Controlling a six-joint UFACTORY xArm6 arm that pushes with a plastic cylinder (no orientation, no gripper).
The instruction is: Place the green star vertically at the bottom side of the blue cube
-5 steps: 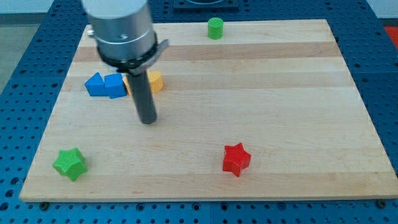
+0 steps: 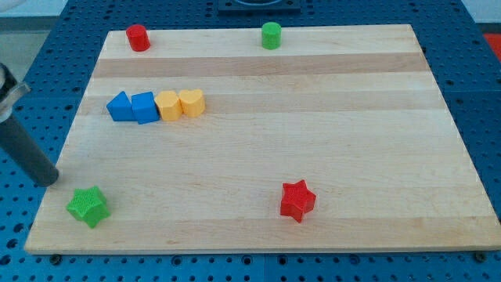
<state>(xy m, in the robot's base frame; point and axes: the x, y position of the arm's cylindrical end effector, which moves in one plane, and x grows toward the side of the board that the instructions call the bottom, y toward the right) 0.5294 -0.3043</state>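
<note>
Our tip (image 2: 52, 179) at the board's left edge, just up-left of the green star (image 2: 87, 206), apart from it, blue cube (image 2: 145, 107) well above, rod bare, nothing pinched

There are eight blocks on one wooden board (image 2: 313, 117). Two are stars: a green star (image 2: 87, 206) and a red star (image 2: 297, 200). Two are round cylinders: a red cylinder (image 2: 138, 37) and a green cylinder (image 2: 271, 35). Two are blue: a blue triangle (image 2: 119, 106) and a blue cube (image 2: 145, 107). Two are yellow: a yellow block (image 2: 167, 105) and a yellow heart (image 2: 192, 102). By colour, that makes two green, two red, two blue and two yellow.
</note>
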